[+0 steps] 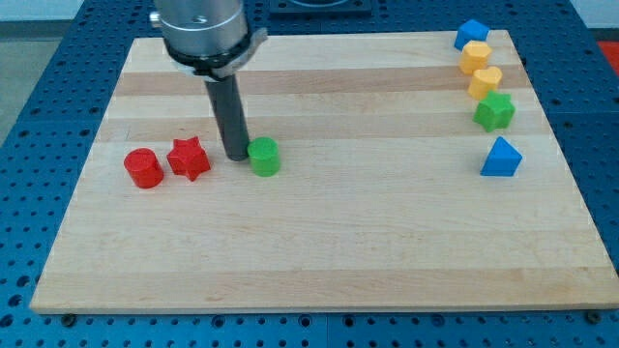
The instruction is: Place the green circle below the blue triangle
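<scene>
Wooden table (319, 261): pale planks, seen from the front, set on a blue perforated base (39, 116).

Red cylinder (144, 167): farthest toward the view's left, upright on the table.

Red star block (190, 159): just beside the red cylinder on its right; the two sit close, and contact between them cannot be told.

Tool: a straight dark rod hanging from a grey cylindrical mount (201, 29) at the view's top. It has no jaws, so nothing opens or closes, and it holds nothing. My tip (237, 157) stands on the table to the right of the red star block and right against the left side of the green circle; it looks to be touching it, though a thin gap cannot be ruled out.

Green circle (264, 156): a short green cylinder, upright, left of the table's middle, well apart from the blocks on the right.

Blue block (472, 34): top of the right-hand column, near the table's far edge; shape not fully clear.

Yellow block (475, 57): directly below it in the view, close.

Second yellow block (486, 81): next down, close again.

Green star-like block (495, 111): next down the column.

Blue triangle (500, 157): lowest of the column, slightly apart from the green block above; the table below it in the view is bare wood.
</scene>
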You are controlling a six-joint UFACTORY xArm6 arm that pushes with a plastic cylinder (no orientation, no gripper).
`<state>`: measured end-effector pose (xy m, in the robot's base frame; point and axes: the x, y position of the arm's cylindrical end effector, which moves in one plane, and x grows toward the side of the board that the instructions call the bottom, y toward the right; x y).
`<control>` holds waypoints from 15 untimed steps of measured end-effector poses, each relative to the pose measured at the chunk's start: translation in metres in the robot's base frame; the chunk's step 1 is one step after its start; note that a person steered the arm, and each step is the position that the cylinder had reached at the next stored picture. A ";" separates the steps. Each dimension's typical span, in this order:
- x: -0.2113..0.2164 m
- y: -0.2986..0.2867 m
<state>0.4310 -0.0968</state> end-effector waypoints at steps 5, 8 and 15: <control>0.086 0.130; 0.077 0.131; 0.048 0.200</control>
<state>0.4788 0.1027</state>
